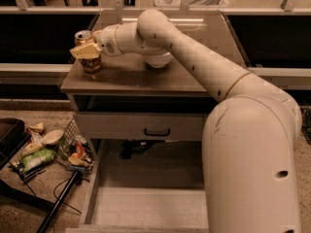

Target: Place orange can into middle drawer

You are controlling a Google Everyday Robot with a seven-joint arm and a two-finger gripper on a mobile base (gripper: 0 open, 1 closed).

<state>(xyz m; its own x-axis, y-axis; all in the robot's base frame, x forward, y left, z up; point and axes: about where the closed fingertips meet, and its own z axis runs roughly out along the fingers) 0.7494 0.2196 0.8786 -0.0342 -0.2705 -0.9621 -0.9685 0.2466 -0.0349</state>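
The orange can (90, 62) stands near the left edge of the cabinet top (131, 79), its silver top showing. My gripper (87, 50) reaches in from the right and is closing on the orange can, one pale finger crossing its front. The can's base is at or just above the cabinet top. The middle drawer (146, 208) is pulled out low at the front, with a pale flat floor and thin side walls. It holds a black object at the back.
A white bowl (158, 59) sits on the cabinet top behind my arm. A drawer front with a small black handle (156, 131) is above the open drawer. A wire basket and wrappers (53, 152) lie on the floor at left. My arm's large body fills the right side.
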